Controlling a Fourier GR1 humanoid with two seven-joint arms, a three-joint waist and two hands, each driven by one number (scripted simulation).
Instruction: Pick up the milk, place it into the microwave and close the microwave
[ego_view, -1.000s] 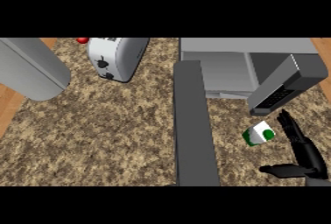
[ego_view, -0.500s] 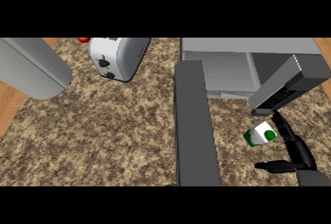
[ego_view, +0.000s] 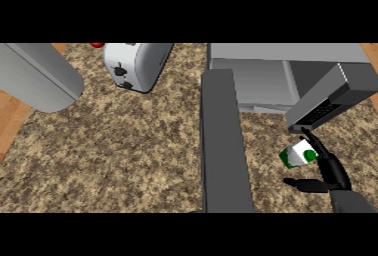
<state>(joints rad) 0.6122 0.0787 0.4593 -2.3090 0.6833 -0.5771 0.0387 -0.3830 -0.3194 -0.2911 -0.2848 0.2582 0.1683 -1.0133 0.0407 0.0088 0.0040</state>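
A small white and green milk carton (ego_view: 298, 155) stands on the speckled counter (ego_view: 125, 150), just in front of the microwave (ego_view: 258, 75). The microwave's dark door (ego_view: 221, 145) is swung open and runs down the middle of the view, left of the milk. My right hand (ego_view: 331, 172) comes in from the lower right. Its fingers (ego_view: 319, 150) lie straight along the carton's right side, and the thumb (ego_view: 304, 184) sticks out below the carton, apart from it. The hand is open. No left hand shows.
A grey slanted block with a dark face (ego_view: 328, 102) hangs over the microwave's right part, just above the milk. A silver toaster (ego_view: 136, 65) stands at the back. A large grey rounded shape (ego_view: 37, 75) fills the upper left. Wooden floor (ego_view: 11, 120) shows at the left.
My right hand has moved up and left toward the milk, so its fingers now lie beside the carton. The milk has stayed where it was.
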